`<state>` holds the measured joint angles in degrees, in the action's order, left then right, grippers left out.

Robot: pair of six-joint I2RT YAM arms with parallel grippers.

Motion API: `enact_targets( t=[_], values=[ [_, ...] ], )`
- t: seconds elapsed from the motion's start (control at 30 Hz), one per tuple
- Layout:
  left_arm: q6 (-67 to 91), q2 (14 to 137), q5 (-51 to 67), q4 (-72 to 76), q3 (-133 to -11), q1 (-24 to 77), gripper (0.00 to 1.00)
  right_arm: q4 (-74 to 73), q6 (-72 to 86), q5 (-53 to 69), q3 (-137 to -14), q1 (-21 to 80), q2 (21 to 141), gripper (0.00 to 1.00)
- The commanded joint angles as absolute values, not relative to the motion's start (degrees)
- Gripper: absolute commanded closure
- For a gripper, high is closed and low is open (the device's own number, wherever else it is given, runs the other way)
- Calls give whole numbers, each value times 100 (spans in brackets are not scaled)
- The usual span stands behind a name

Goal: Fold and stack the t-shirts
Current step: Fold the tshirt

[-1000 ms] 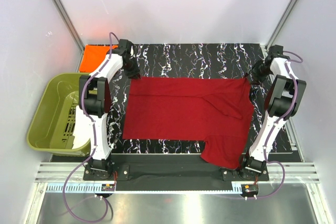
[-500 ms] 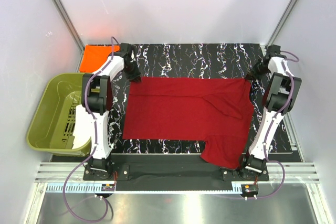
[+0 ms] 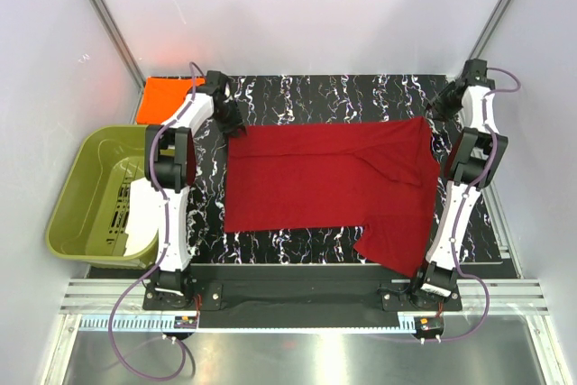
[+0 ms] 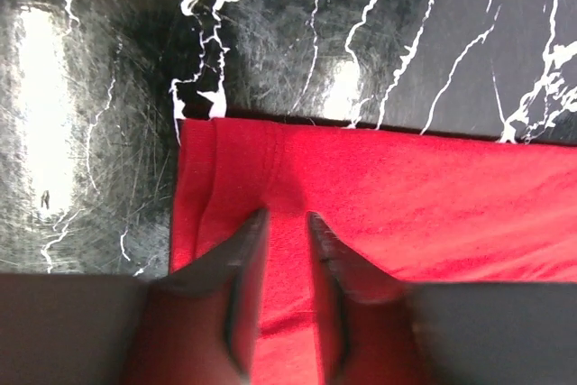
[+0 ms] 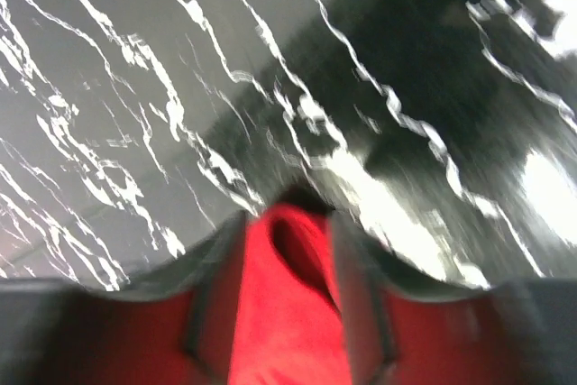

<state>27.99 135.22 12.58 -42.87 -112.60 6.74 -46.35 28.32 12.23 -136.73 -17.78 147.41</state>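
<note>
Top external view: at the far left an olive-green plastic tub (image 3: pixel 83 188) stands off the table's edge, and just beyond it the bright orange t-shirt (image 3: pixel 166 96) lies folded flat at the far-left corner of the black marbled table (image 3: pixel 352 96), well apart from the other shirt. The left gripper (image 3: pixel 233 123) sits on the far-left corner of the dark crimson t-shirt (image 3: pixel 315 178), which lies spread flat mid-table, long axis running left to right, straight hem edge to the left and sleeve end to the right. One short sleeve (image 3: pixel 397 245) points toward the near edge. The right gripper (image 3: pixel 435 111) meets the shirt's far-right corner.

Left wrist view: the jaws stand narrowly apart with a ridge of crimson cloth between the fingers (image 4: pixel 245 263), seemingly pinched.

Right wrist view, blurred: the fingers (image 5: pixel 216 295) clamp a bunched fold of crimson cloth
</note>
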Motion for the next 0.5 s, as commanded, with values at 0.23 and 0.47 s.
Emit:
enact_targets(
  t=[0.23, 0.47],
  values=[
    [2637, 11517, 563, -4544, -10662, 1036, 37, -6048, 2698, 615, -11232, -1670, 12132, 29],
    [2514, 10653, 589, -4588, -9511, 1125, 42, -4881, 2601, 1474, -8089, -1099, 9952, 46]
  ],
)
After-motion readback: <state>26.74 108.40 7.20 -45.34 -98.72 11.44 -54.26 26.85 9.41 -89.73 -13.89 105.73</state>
